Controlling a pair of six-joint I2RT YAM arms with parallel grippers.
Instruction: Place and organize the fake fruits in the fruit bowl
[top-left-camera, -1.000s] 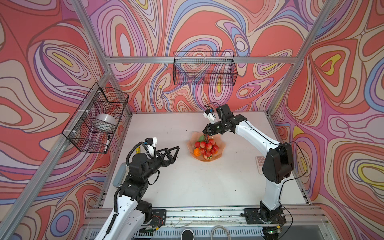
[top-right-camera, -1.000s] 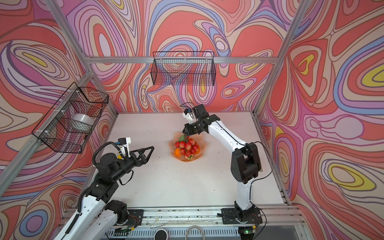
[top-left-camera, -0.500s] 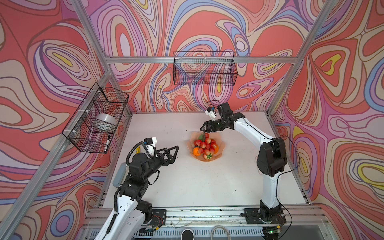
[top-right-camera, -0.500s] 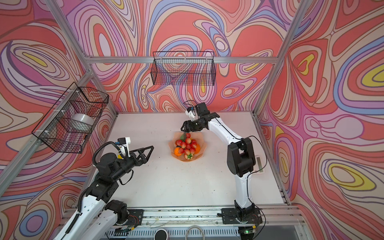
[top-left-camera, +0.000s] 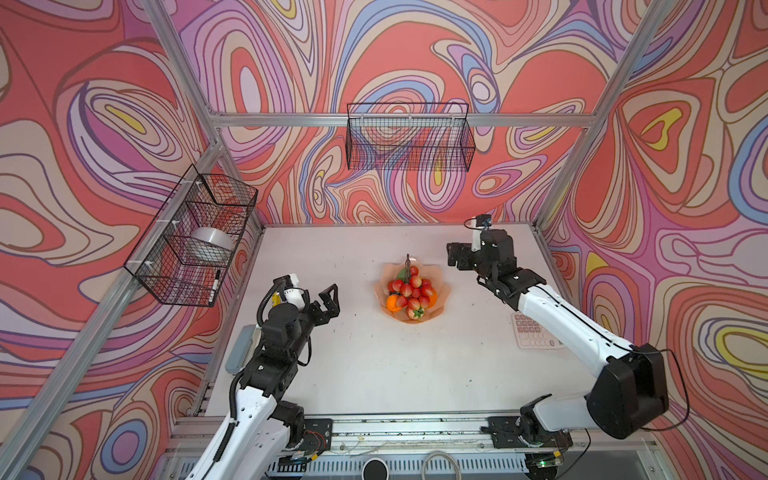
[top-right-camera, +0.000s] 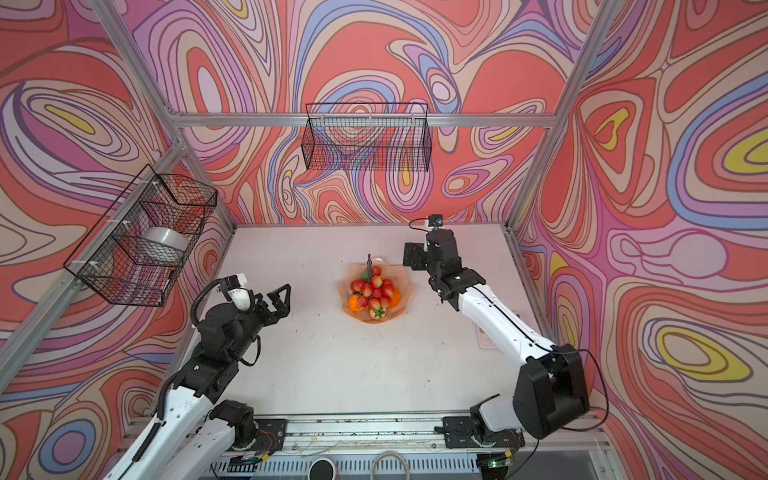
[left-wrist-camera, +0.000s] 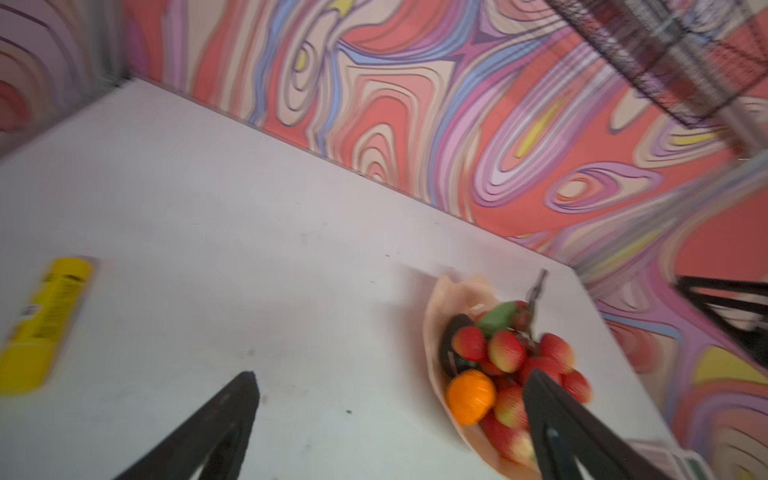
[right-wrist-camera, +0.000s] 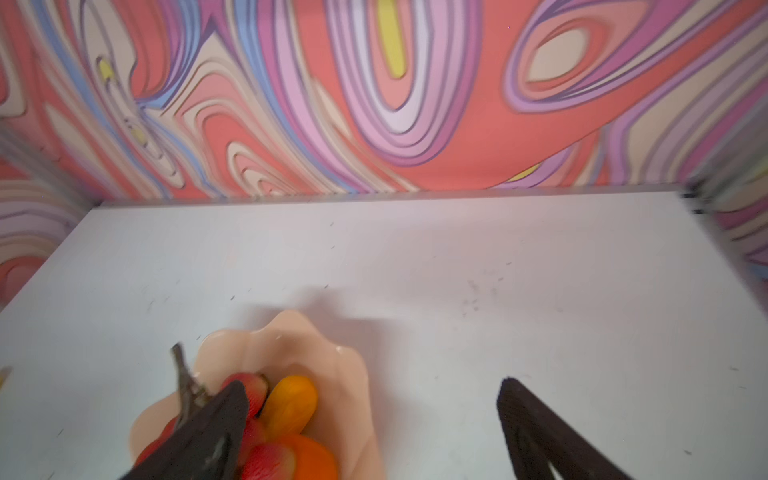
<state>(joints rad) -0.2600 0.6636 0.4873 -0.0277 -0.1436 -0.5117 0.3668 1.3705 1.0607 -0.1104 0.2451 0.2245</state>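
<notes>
1. While the right gripper (top-left-camera: 454, 256) hung near the far right edge of the fruit bowl (top-left-camera: 443, 286), jaws spread wide with nothing between them, the left gripper (top-left-camera: 330, 298) waited equally released and empty, well apart on the bowl's other side.
2. The bowl sat near the middle of the table (top-left-camera: 374, 365), and every fruit I could make out lay inside it. The bunch of red berries (top-left-camera: 411, 289) was heaped on top, with a small orange (top-left-camera: 392, 303) at the near left, a larger orange (top-left-camera: 432, 298) at the right and a strawberry (top-left-camera: 415, 312) at the near rim. The wrist views added a dark avocado (left-wrist-camera: 455, 345) and a yellow-orange elongated fruit (right-wrist-camera: 291, 405) tucked beside the berries.
3. The step in hand looked like clearing the right arm from a finished placement. Doing it well probably meant rising up and back with the jaws wide. One finger showed close over the berries in the right wrist view, and a sideways sweep could snag the bunch.
4. The bunch's long axis ran from near rim to far rim. Its dark stem (top-left-camera: 408, 262) pointed toward the back wall and poked past the rim.
5. The elongated fruit lay on its side along the bowl's inner wall.
6. The yellow tube (left-wrist-camera: 41, 324) on the table was no fruit and best left alone.
</notes>
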